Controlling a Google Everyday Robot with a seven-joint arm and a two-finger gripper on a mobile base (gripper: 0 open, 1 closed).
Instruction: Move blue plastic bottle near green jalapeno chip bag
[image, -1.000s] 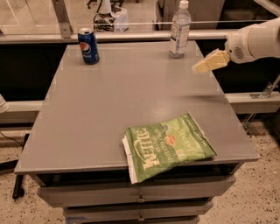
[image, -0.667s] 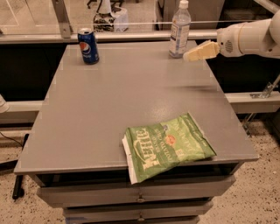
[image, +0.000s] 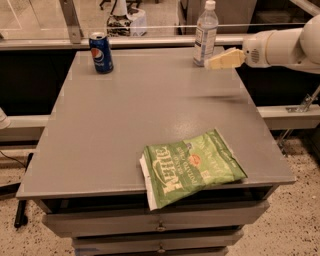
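The gripper (image: 210, 63) hovers just beside the upright blue plastic bottle (image: 205, 32).

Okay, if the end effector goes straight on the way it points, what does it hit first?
Probably the blue plastic bottle: the end effector, above the far right corner of the table, points at the bottle's lower part, close beside it. Depth is unclear, so it could pass in front.
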